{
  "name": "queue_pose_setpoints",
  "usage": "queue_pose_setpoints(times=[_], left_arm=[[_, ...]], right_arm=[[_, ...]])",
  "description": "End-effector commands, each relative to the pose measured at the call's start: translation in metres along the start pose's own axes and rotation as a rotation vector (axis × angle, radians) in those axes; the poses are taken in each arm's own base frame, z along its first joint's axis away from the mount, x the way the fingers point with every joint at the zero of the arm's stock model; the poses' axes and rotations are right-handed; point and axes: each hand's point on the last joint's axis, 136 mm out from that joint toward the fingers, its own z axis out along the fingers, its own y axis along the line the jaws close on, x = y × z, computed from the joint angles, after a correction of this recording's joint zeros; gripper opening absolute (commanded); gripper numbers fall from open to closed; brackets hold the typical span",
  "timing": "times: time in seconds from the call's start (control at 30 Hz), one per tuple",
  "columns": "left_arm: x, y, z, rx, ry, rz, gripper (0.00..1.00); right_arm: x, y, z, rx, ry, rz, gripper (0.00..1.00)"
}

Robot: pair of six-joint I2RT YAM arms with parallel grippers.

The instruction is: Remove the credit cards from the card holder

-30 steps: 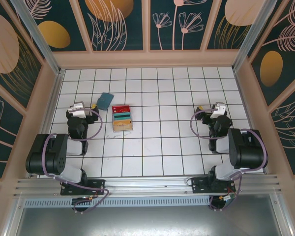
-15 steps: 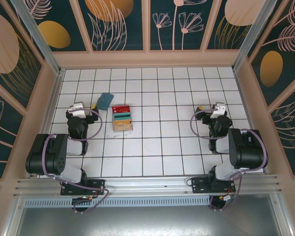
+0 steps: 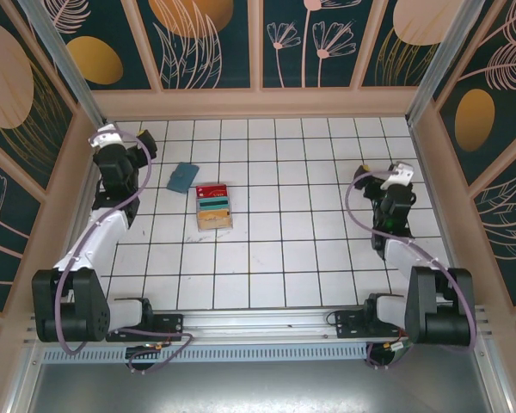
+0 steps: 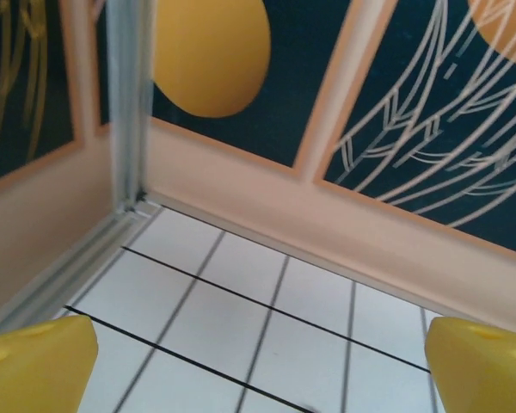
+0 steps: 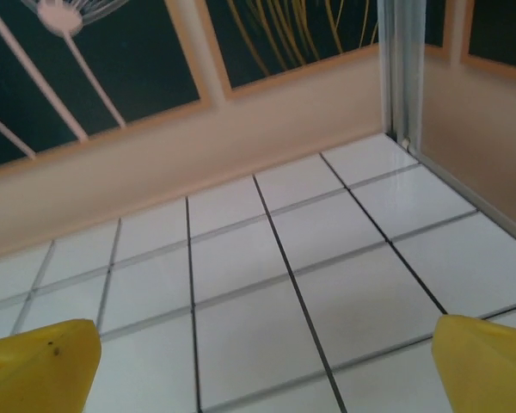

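Tiled worktop point(image 3: 275, 258) now sees both arms unfolded outward, left end effector point(image 3: 106, 138) and right end effector point(image 3: 401, 171) wide and empty, credit cards point(image 3: 213, 207) still in the card holder point(image 3: 183, 177), not yet taken out.

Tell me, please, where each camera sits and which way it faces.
Top external: above, behind the bases, looking down on table, card holder, credit cards; both arms, left end effector and right end effector.
Left wrist: low, facing the far-left corner post; own yellow fingertips.
Right wrist: low, facing the far-right corner post; own yellow fingertips.
Shared: top and wrist views both show those posts.
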Motion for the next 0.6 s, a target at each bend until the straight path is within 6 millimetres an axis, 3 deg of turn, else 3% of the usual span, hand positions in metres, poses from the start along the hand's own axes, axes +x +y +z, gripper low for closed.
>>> queue_pose_setpoints(times=[0.0,0.1,0.13,0.17,0.3,0.47,0.57], left_arm=[[0.067,-0.004,0.008,0.047,0.286,-0.013,0.94],[0.085,-0.007,0.022,0.058,0.369,0.028,0.90],[0.102,-0.005,0.026,0.059,0.424,0.053,0.87],[0.101,-0.011,0.034,0.078,0.439,0.068,0.85],[0.130,-0.016,0.052,0.102,0.547,0.086,0.80],[0.173,-0.036,0.068,0.137,0.669,0.197,0.84],[0.198,-0.036,0.074,0.118,0.732,0.257,0.85]], right_arm=[[-0.003,0.001,-0.005,0.012,0.114,0.184,0.99],[-0.013,0.025,-0.008,-0.110,0.137,0.248,0.99],[-0.017,0.036,-0.009,-0.165,0.152,0.253,0.99],[-0.019,0.044,-0.010,-0.195,0.165,0.258,0.99],[-0.025,0.065,-0.013,-0.247,0.204,0.257,0.99],[-0.022,0.086,-0.018,-0.268,0.255,0.185,0.99],[-0.022,0.093,-0.022,-0.273,0.265,0.167,0.99]])
